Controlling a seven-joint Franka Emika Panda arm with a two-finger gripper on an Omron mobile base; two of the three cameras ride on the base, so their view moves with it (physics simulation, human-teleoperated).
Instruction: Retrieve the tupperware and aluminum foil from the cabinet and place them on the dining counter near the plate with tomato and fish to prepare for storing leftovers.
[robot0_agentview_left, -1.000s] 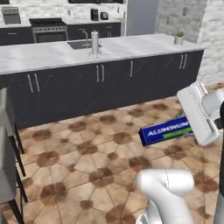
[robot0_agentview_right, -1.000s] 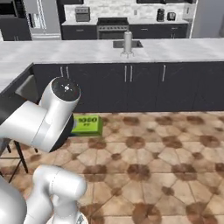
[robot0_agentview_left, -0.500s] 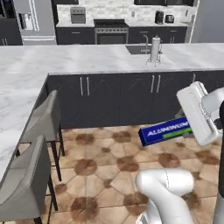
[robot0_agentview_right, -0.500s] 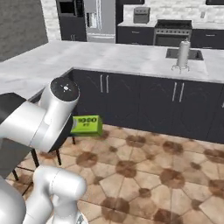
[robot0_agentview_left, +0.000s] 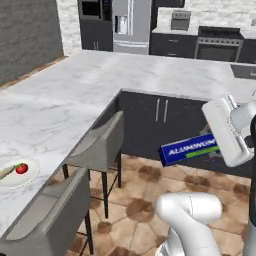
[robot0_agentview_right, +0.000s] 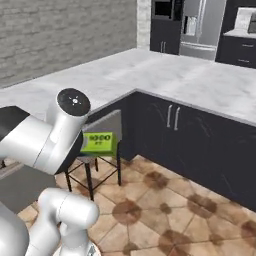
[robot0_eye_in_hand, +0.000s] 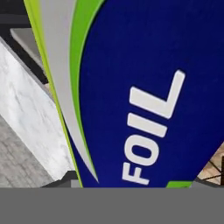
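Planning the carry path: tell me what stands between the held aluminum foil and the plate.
In the left base view, two grey chairs stand between the aluminum foil and the plate, tucked against the dining counter edge.

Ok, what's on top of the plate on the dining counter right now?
On the plate sits the red tomato, with the pale fish strip beside it running to the picture's edge. Whatever lies past that edge can't be seen.
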